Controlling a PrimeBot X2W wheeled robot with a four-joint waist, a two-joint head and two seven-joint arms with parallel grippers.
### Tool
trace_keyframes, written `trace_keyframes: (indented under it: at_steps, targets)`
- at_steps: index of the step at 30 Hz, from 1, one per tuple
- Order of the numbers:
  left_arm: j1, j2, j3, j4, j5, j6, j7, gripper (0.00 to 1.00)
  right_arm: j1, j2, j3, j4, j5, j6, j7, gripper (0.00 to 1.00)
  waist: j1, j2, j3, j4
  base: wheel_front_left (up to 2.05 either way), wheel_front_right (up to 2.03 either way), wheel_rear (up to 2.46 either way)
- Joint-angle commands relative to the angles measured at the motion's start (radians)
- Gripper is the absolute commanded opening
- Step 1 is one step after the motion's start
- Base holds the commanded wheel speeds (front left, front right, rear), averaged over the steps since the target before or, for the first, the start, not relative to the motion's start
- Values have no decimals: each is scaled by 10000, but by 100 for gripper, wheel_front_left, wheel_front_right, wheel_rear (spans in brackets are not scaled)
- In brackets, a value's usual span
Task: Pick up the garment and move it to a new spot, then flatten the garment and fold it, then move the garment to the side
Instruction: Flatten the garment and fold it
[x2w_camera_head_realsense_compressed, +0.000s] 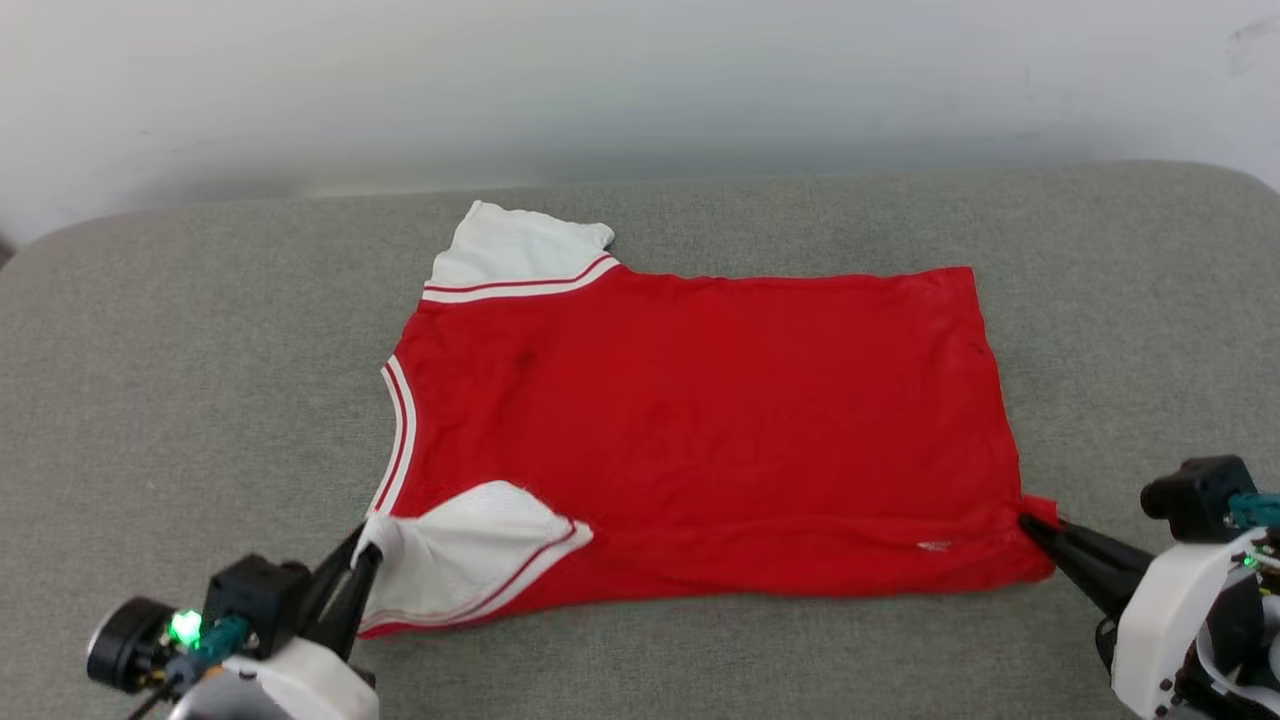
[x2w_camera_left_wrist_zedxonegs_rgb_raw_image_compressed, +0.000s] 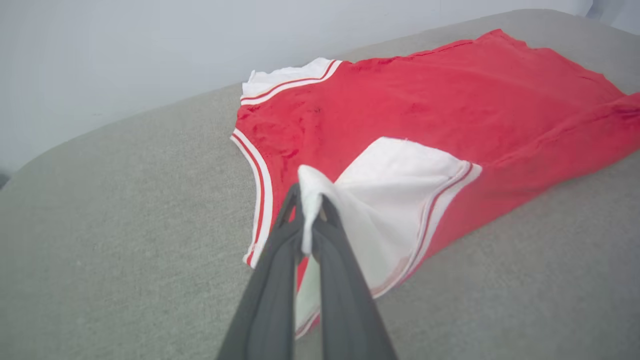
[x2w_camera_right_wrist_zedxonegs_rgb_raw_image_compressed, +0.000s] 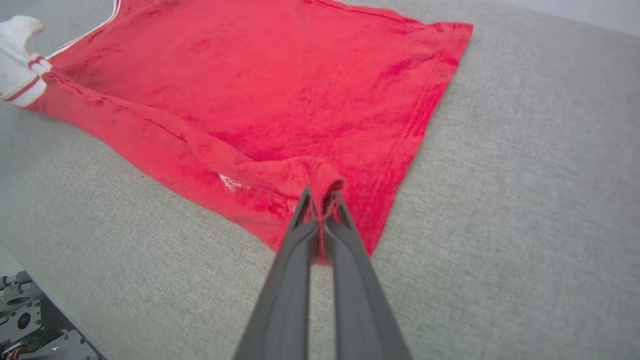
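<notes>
Soft, light and limp, I judge, the garment (x2w_camera_head_realsense_compressed: 700, 420) lies spread on the grey padded surface (x2w_camera_head_realsense_compressed: 150, 400), my left fingers (x2w_camera_head_realsense_compressed: 362, 558) pinched shut on its near white sleeve (x2w_camera_head_realsense_compressed: 470, 550), my right fingers (x2w_camera_head_realsense_compressed: 1040, 532) on its near hem corner (x2w_camera_head_realsense_compressed: 1036, 506).

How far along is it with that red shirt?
Done: the shirt lies spread nearly flat on the grey cushion. In hand: the left gripper pinches the near sleeve, the right gripper the near hem corner, likely starting a fold. Left: folding it and moving it aside.
</notes>
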Motion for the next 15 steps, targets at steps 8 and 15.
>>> trace_keyframes:
  at_steps: [8, 15]
  targets:
    - [-2241, 126, 225, 454, 464, -619, 525, 0, -666, 450, -997, -773, -634, -4, 902, 0, 1, -1, 880, -319, 0, 0, 0]
    - [-3476, 58, 102, 1292, 653, -1223, 806, 0, -1399, 898, -1297, -574, -860, -4, 1502, 0, 1, -1, 1678, -575, 0, 0, 0]
